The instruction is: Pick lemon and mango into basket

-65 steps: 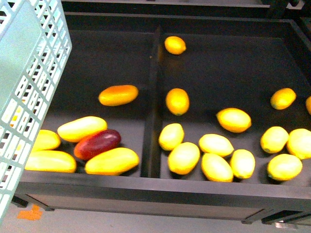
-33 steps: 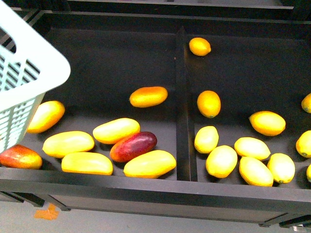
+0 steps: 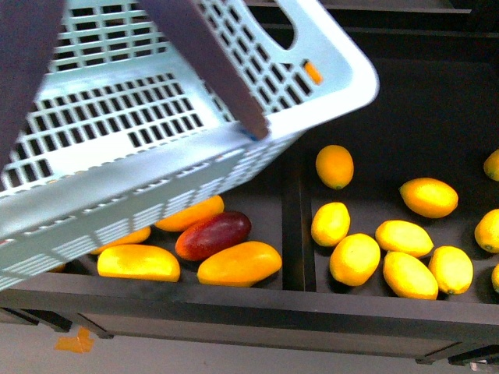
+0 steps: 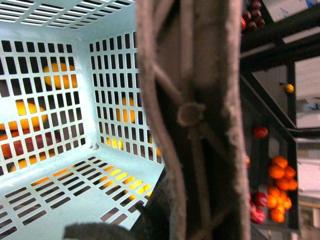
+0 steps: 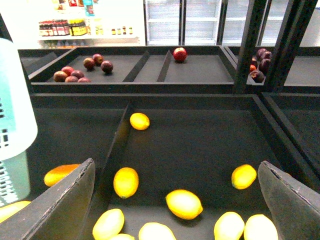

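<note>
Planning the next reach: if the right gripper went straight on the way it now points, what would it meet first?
The right gripper is open; straight ahead lies a lemon, probably met first, else the dark bin floor. Depth is unclear.

The right hand hangs with its two dark fingers spread wide, nothing between them. The left hand is clamped around the brown basket handle.
</note>
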Controlling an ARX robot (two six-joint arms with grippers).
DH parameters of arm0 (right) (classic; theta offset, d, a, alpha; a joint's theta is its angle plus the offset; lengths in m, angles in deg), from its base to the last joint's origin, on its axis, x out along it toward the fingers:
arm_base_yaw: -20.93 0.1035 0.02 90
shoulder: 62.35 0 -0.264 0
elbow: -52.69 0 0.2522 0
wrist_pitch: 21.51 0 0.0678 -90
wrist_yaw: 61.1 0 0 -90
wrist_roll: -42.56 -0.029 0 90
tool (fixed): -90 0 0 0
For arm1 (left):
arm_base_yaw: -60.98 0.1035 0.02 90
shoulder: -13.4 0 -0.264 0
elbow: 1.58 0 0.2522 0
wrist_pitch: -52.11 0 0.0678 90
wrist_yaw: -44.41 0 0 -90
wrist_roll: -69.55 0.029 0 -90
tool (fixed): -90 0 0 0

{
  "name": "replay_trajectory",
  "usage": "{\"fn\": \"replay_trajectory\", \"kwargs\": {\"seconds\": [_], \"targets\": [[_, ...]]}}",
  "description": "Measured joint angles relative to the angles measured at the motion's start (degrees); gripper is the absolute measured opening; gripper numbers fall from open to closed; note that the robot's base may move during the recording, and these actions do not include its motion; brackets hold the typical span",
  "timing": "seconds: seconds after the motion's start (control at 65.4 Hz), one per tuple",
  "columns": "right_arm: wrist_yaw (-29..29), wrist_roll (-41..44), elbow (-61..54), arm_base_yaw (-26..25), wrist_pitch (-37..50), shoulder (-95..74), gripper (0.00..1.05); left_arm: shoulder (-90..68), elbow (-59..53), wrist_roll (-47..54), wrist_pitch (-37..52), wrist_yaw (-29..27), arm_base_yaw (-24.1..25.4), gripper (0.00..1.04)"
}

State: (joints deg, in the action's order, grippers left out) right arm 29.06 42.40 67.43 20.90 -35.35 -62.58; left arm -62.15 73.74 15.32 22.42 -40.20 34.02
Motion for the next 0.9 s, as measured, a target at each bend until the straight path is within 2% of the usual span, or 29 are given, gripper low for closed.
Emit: {"fn": "replay_trajectory", "kwargs": {"seconds": [0.214,0.535,0.551,0.627,0.704,0.795,0.902], "targets": [[0.0,0.0,0.0,0.0,0.0,0.0,0.96,-0.5,1.7,-3.7,3.0,1.9,-5.6,0.04],[0.0,0.0,0.0,0.0,0.0,0.0,0.96,-0.5,1.6,-4.0,2.8,0.6,-6.1,0.04],[-0.4,-0.7,0.3,0.0,-0.9,-0.6,0.96,-0.5,1.7,-4.0,2.8,0.6,-6.1,0.04],[-1.3,-8.2,7.5,-1.2,-18.1,-11.4,0.96,-0.5,1.6,-4.1,2.8,0.7,-6.1,0.04],[-0.1,-12.2,9.4,-3.3,-23.2,-18.1,0.96,-0.5,1.7,-4.0,2.8,1.1,-6.3,0.04],[0.8,-13.5,9.4,-7.1,-19.9,-24.7,0.96,-0.5,1.7,-4.2,2.8,1.6,-6.3,0.04],[0.2,-13.6,10.2,-10.8,-9.7,-34.5,0.96,-0.5,1.6,-4.1,2.8,1.4,-6.3,0.04]]}}
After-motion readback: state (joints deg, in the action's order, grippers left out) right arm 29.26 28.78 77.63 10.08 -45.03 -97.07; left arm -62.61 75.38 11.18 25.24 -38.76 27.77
